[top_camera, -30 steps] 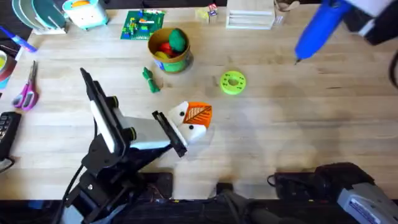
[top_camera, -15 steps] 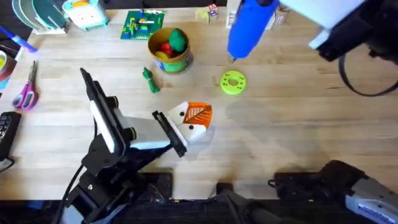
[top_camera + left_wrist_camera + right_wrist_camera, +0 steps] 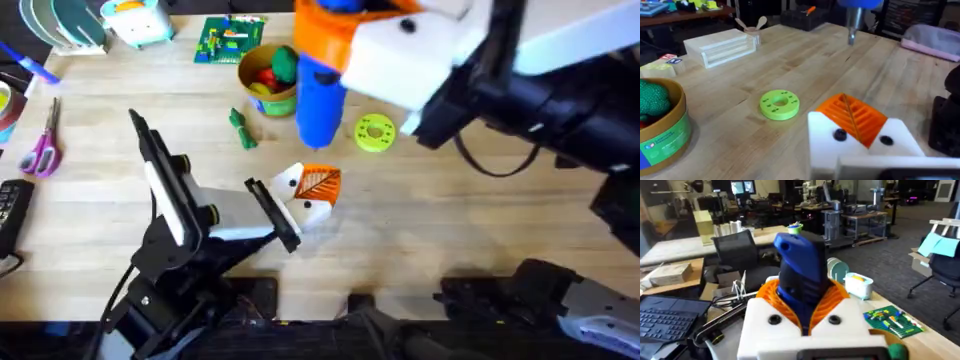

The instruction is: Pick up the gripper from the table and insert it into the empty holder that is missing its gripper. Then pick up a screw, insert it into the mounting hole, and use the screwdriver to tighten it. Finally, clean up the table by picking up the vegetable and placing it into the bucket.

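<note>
Overhead, the right gripper (image 3: 335, 35) reached across above the bucket (image 3: 272, 92), pinching the screwdriver (image 3: 319, 100) tip-down; beside that bucket the vegetable (image 3: 241, 128) lay, and nearer me the left gripper (image 3: 310, 195) rested, fingers together

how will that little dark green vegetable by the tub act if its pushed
The vegetable looks small and thin, so probably light and easy to shove. Its long, bumpy shape suggests it would spin or skid rather than roll. It lies flat already, so tipping seems unlikely.
</note>
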